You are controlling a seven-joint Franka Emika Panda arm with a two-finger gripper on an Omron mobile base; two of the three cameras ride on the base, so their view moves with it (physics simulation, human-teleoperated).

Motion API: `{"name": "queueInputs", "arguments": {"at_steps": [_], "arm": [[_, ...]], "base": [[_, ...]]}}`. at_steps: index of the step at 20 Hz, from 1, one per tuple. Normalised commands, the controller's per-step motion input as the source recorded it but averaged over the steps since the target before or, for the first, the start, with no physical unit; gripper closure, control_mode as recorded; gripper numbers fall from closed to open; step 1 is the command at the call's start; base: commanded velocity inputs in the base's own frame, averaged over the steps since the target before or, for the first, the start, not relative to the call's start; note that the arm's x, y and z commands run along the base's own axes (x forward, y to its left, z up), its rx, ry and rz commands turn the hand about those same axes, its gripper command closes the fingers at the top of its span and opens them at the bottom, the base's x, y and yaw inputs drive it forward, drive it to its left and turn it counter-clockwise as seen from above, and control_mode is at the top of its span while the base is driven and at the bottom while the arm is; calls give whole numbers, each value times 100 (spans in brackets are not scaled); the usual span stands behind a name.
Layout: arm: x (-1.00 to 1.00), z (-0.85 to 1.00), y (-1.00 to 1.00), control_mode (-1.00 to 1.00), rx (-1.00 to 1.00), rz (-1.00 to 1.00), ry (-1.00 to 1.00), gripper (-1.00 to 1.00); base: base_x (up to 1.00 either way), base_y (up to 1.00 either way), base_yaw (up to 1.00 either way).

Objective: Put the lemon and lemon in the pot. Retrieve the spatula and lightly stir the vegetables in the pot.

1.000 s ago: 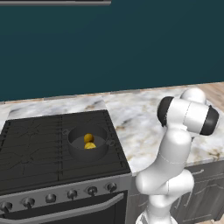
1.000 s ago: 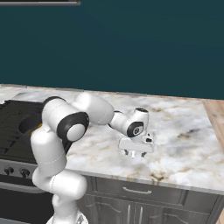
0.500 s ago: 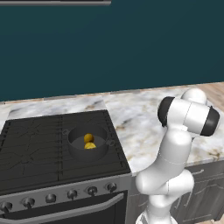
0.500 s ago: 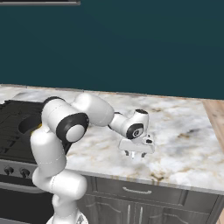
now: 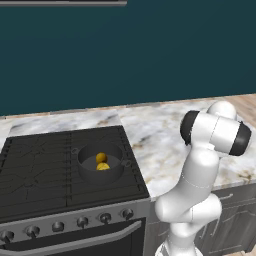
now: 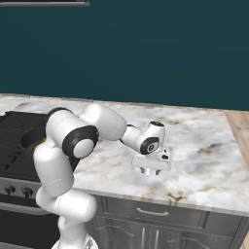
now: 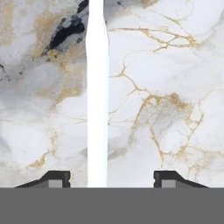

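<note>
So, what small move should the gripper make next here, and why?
Probably finish closing on the spatula. In the hand view its pale handle lies on the marble counter between the fingertips, nearer one of them, with gaps on both sides. Both lemons already sit in the pot, so the spatula comes next.

Even flat rendered light, soft faint shadows, sharp focus, no glare
</note>
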Motion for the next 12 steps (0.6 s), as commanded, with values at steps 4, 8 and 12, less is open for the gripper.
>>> {"name": "queueInputs", "arguments": {"at_steps": [4,8,12], "arm": [[0,0,0,-100,0,0,2,100],[0,0,0,-100,0,0,2,100],[0,0,0,-100,0,0,0,100]], "base": [[0,0,0],[0,0,0],[0,0,0]]}}
